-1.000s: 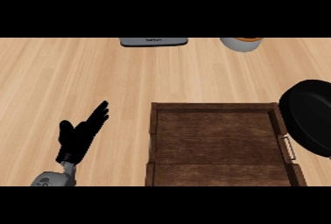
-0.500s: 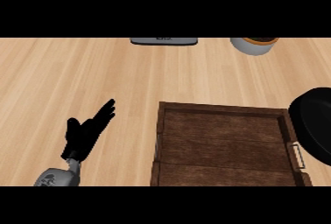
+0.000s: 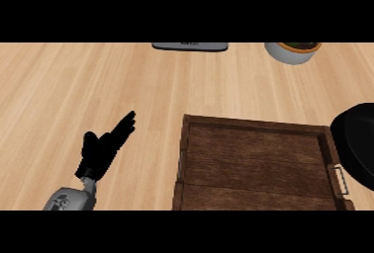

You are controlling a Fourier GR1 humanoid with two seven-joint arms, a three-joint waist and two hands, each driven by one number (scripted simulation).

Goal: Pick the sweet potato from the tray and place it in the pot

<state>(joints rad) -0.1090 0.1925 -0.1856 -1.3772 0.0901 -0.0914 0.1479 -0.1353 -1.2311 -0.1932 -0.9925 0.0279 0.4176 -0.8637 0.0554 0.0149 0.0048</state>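
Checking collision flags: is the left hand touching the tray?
Apart. Head view shows a strip of bare counter between the left hand and the tray.

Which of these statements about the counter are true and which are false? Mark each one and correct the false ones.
1. The left hand is open, on the counter to the left of the wooden tray. True.
2. A sweet potato lies in the middle of the tray. False: no sweet potato shows on the part of the tray in view.
3. The black pot sits at the tray's right side. True.
4. The right hand grips the tray's handle. False: no right hand is in view.
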